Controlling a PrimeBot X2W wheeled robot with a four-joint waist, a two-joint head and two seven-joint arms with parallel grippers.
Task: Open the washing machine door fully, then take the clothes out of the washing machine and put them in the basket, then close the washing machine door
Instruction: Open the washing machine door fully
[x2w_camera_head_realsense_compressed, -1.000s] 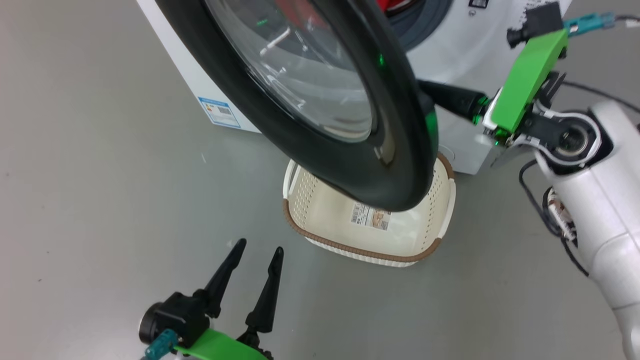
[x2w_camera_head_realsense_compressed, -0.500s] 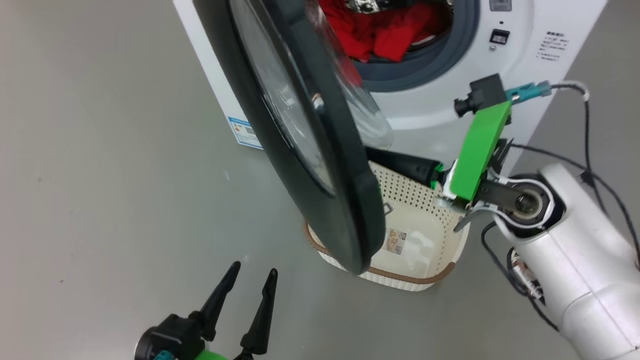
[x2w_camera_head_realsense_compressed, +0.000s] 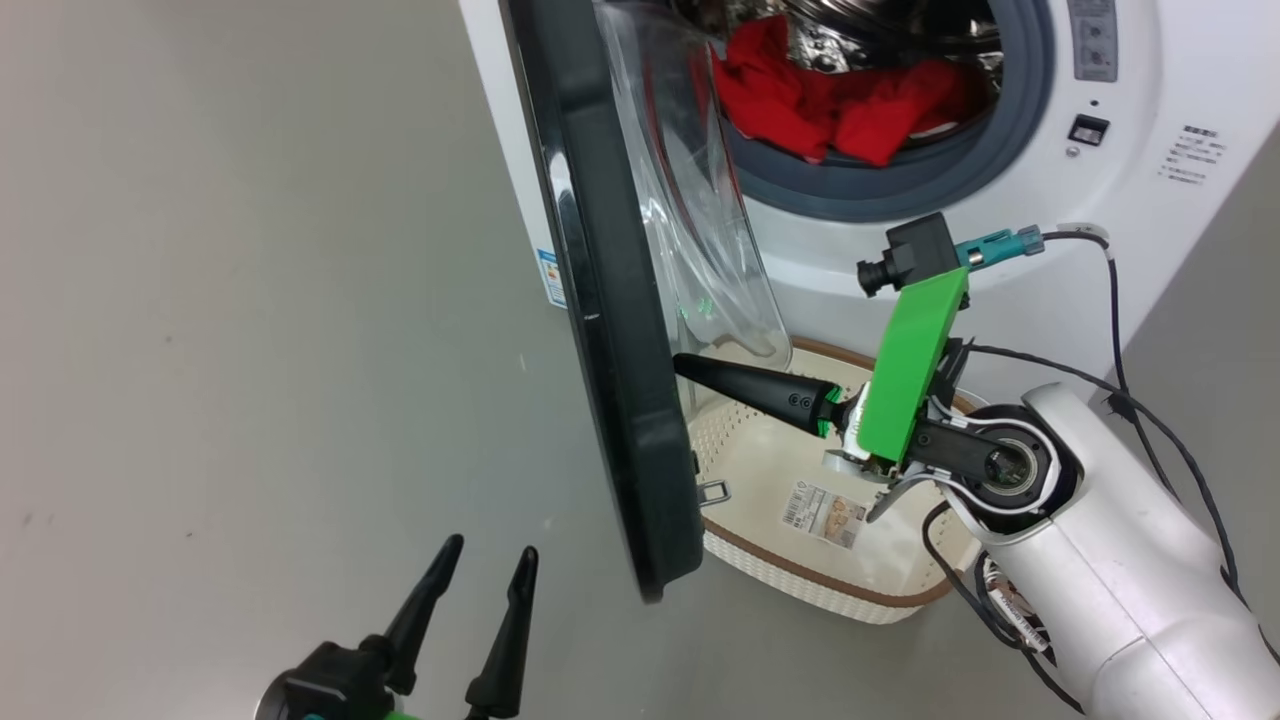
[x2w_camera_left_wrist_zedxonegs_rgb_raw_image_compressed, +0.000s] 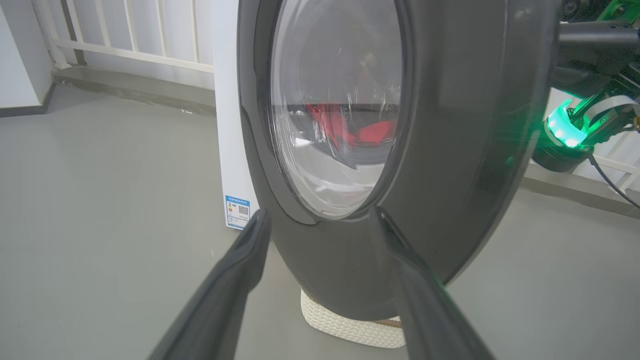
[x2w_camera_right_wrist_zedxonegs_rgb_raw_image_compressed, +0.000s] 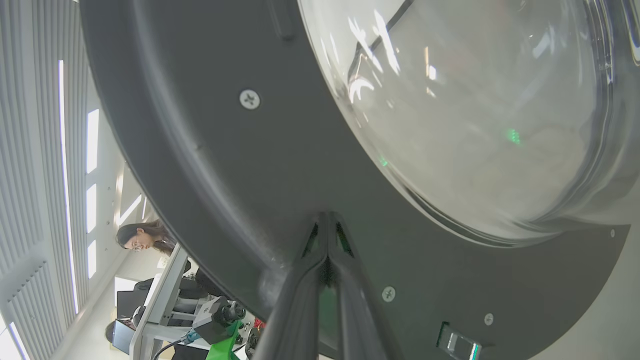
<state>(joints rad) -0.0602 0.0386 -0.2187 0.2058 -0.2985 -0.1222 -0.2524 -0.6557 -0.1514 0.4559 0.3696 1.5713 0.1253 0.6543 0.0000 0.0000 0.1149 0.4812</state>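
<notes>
Your right gripper (x2w_camera_head_realsense_compressed: 692, 368), jaws pinched together, presses the washing machine door (x2w_camera_head_realsense_compressed: 610, 330) on its inner face, evidently to swing it wider; left gripper (x2w_camera_head_realsense_compressed: 490, 552) hangs spread (empty).

Right gripper (x2w_camera_head_realsense_compressed: 682, 364): 2 long, black, tapered fingers (x2w_camera_head_realsense_compressed: 750, 386). Behind the jaws: glowing green ring (x2w_camera_left_wrist_zedxonegs_rgb_raw_image_compressed: 562, 131); flat bright-green bracket (x2w_camera_head_realsense_compressed: 912, 370) carrying 1 small black camera (x2w_camera_head_realsense_compressed: 900, 262) with teal plug (x2w_camera_head_realsense_compressed: 995, 243) and thin black cable (x2w_camera_head_realsense_compressed: 1111, 320); glossy white forearm (x2w_camera_head_realsense_compressed: 1110, 580). Left gripper (x2w_camera_head_realsense_compressed: 490, 548): 2 matching black fingers on a black base.
</notes>
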